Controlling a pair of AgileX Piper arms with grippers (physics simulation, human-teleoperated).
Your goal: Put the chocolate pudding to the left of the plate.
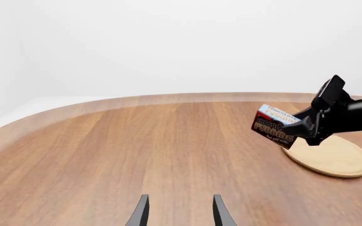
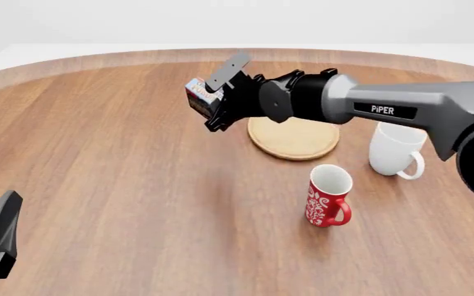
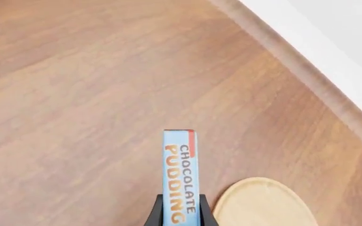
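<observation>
The chocolate pudding (image 2: 197,95) is held clamped between the fingers of the right gripper (image 2: 212,105), tilted and lifted clear of the wooden table (image 2: 121,185). In the front view it is seen just beyond the left edge of the plate (image 2: 295,139), up in the air, with the right arm (image 2: 369,108) stretched across above the plate's far side. In the left wrist view the carton's dark brown lettered face and light blue top are shown, gripped at its plate-side end. In the right wrist view the narrow blue face reading "CHOCOLATE PUDDING" (image 3: 180,174) is pinched between the two dark fingers, with the plate's rim (image 3: 259,205) close beside it below.

The plate is lying flat and bare on the table. A white mug (image 2: 396,150) is placed just to the right of the plate, and a red patterned mug (image 2: 328,196) is set nearer the camera than the plate, slightly to its right.

The left gripper (image 1: 179,214) is kept low over bare wood, well to the left of the plate, its fingers parted with nothing between them.
</observation>
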